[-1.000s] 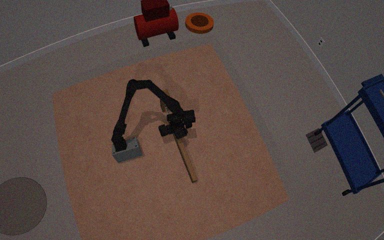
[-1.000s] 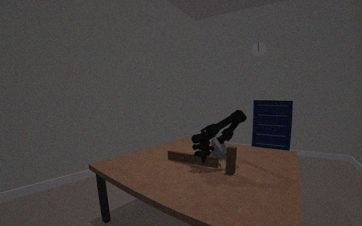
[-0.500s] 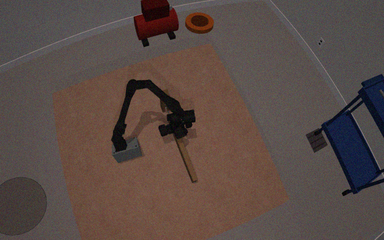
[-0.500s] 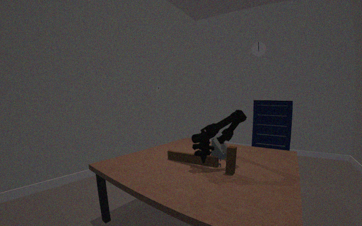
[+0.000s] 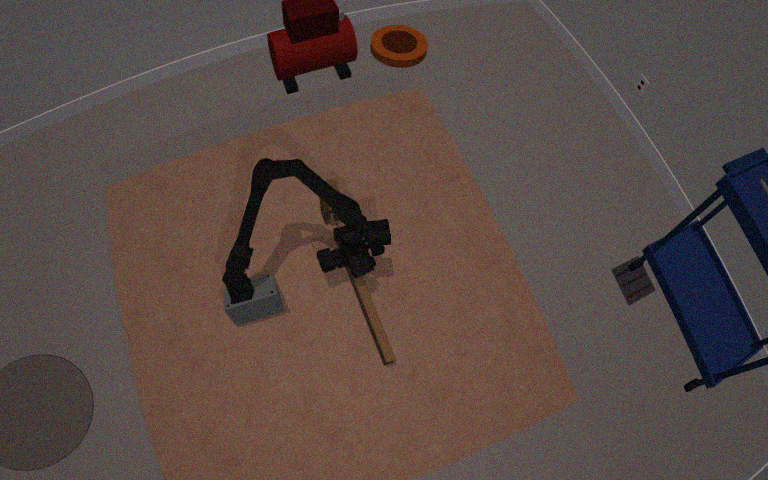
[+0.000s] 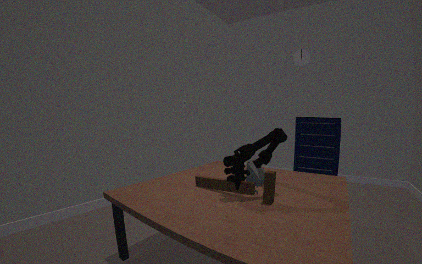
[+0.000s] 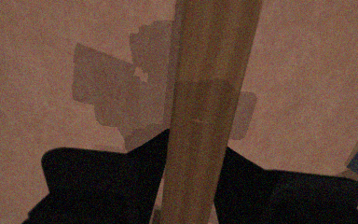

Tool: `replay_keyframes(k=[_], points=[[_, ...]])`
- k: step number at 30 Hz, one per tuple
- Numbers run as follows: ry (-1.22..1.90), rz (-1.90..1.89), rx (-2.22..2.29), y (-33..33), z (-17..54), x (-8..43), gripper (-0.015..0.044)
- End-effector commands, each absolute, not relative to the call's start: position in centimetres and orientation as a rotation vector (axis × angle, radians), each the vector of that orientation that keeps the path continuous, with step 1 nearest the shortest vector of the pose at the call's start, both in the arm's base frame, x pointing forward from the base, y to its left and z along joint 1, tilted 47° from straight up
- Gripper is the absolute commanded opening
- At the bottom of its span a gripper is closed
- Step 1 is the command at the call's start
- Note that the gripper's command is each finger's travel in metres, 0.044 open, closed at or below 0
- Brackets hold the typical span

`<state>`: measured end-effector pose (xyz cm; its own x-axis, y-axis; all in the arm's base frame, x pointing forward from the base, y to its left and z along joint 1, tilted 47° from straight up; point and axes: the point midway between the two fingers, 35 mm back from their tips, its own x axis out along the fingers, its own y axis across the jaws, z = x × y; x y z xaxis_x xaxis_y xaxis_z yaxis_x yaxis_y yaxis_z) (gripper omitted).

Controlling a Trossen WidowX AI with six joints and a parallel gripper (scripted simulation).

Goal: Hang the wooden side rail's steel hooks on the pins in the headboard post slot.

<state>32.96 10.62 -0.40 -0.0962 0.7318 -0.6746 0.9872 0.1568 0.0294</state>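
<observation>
The wooden side rail (image 5: 372, 319) (image 6: 212, 184) (image 7: 210, 56) runs long and narrow across the table, its far end low at the table. My gripper (image 6: 238, 187) (image 7: 186, 135) is shut on the rail near its hook end, one black finger on each side. The steel hooks (image 6: 256, 190) stick out from the rail's end in the exterior view, a small gap short of the headboard post (image 6: 269, 188). The post stands upright; in the top view it is mostly hidden behind the arm. The slot and pins are not visible, and the hooks are hidden in the top view.
The arm's grey base block (image 5: 256, 308) (image 6: 255, 176) stands on the table (image 5: 226, 396) (image 6: 186, 214). The arm arches from it over to the rail. Beyond the table are a red tank (image 5: 313, 48), an orange ring (image 5: 381, 55) and a blue cart (image 5: 702, 305).
</observation>
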Motion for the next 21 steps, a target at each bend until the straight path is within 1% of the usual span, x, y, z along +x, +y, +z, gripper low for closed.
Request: replay_keyframes(k=[1,21], points=[[1.876,-0.599,1.630,10.27,-0.24,33.14,0.0000],[1.876,-0.599,1.630,10.03,-0.01,33.17,0.0000]])
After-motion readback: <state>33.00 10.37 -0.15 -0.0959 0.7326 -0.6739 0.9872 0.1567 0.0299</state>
